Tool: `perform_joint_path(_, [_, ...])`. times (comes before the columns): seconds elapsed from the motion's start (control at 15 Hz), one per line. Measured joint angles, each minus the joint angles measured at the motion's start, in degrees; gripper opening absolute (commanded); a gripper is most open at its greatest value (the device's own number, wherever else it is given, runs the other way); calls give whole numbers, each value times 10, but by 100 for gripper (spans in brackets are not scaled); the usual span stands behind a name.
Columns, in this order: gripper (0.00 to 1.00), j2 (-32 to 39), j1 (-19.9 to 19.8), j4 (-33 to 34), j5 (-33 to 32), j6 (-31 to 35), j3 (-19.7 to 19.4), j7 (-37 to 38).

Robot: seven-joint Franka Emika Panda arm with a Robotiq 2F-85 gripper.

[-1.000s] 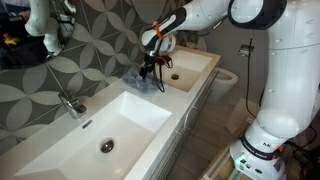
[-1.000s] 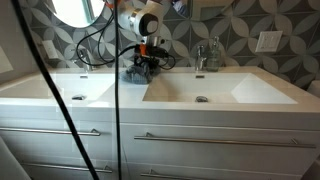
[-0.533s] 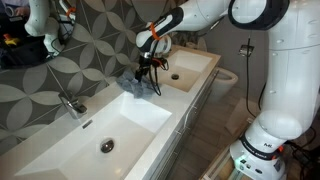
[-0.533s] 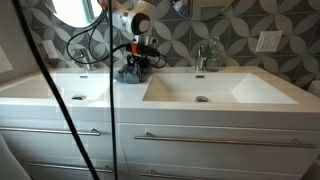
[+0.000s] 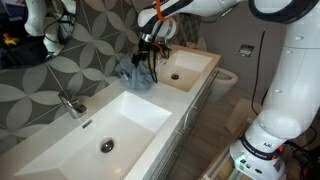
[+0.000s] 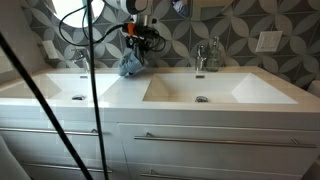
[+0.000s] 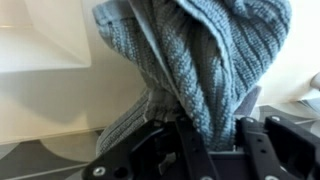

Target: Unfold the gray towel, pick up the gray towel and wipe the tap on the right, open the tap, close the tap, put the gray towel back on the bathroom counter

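Step in hand: towel (image 6: 132,66) pick-up, ahead of wiping the right tap (image 6: 203,55).
Gripper (image 6: 139,40) fingers are clamped on the towel's top. The cloth hangs bunched over the counter (image 6: 118,96) between the basins. Next move, as judged: carry it right and press the hanging cloth onto the tap.

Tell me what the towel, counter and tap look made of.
Gray towel: knitted yarn, likely cotton; the wrist view shows ribbed cable stitches and a matte surface. Bathroom counter: glossy white, moulded in one with the basins, probably ceramic or cast resin. Tap: polished chrome-look metal, mirror-bright.
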Motion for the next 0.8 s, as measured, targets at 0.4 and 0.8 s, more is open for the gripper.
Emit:
perform_joint_path(0.4, [5, -100, -9, -35, 28, 2, -57, 62])
perform_joint_path(0.8, [19, -136, -18, -42, 45, 21, -112, 102])
